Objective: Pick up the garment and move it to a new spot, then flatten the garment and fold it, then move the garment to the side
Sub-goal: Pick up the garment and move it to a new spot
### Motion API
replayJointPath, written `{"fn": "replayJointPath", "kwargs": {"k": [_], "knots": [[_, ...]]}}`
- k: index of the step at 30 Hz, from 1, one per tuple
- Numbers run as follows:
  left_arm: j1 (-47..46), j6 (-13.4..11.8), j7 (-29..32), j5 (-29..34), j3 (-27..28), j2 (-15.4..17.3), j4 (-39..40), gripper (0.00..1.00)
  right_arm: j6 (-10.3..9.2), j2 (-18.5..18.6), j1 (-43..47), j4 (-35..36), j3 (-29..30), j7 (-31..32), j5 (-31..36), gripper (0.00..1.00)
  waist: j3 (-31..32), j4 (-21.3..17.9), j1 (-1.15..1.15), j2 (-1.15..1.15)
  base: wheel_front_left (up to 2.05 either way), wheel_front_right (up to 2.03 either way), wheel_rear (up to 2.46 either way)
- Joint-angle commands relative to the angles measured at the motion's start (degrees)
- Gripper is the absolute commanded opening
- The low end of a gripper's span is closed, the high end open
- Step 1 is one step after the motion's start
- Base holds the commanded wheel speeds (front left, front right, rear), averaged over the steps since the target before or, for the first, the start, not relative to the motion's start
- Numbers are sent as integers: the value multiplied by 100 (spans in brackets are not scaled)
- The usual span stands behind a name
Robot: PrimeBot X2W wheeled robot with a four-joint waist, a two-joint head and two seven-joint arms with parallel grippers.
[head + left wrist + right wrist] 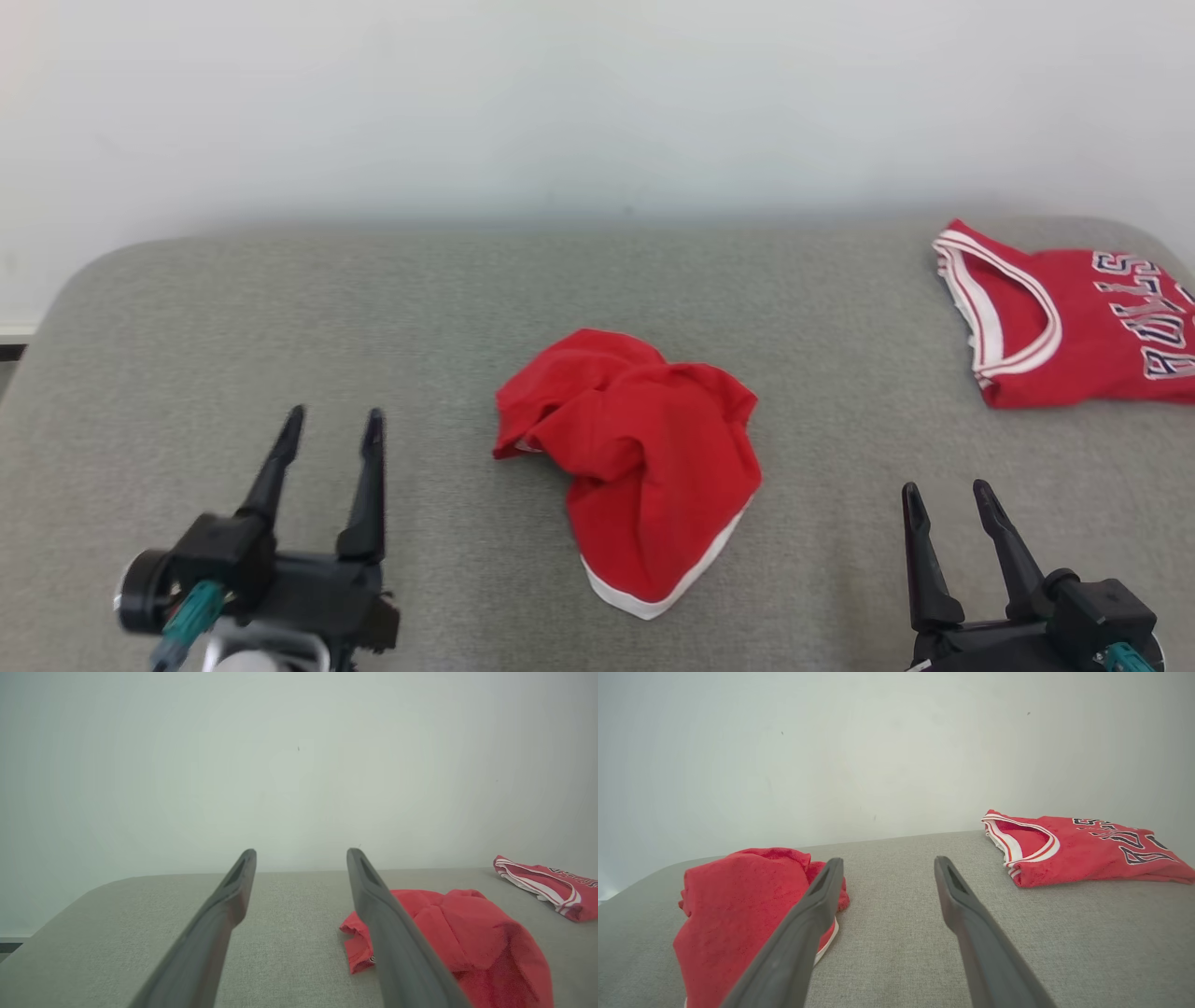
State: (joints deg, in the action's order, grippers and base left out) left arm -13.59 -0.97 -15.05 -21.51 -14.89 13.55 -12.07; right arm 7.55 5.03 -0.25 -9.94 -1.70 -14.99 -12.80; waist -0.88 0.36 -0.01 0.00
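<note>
— While both arms hang idle, which step are we on?
— I'd say flattening. The crumpled red garment (644,448) lies at the middle of the worktop (280,299), between my left fingers (367,476) and right fingers (1006,541). Both pairs are spread wide and hold nothing.
— What does the next move need?
— I'd pinch the white hem at two points and draw them apart, keeping away from the folded jersey (1074,317) at the far right corner.

A folded red lettered jersey (1074,355) lies on a grey padded surface (280,308)
</note>
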Motion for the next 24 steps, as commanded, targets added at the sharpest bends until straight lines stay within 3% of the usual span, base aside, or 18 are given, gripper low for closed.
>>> {"fn": "replayJointPath", "kwargs": {"k": [1, 24], "knots": [[113, 12, -14, 21, 54, 28, 55, 100, -14, 27, 37, 11, -13, -26, -19, 100, 178, 211, 1, 0, 0, 0, 0], [1835, 195, -16, 421, 1341, -210, 796, 100, -14, 71, 354, -39, 119, -26, -88, 100, 407, 255, 1, 0, 0, 0, 0]]}}
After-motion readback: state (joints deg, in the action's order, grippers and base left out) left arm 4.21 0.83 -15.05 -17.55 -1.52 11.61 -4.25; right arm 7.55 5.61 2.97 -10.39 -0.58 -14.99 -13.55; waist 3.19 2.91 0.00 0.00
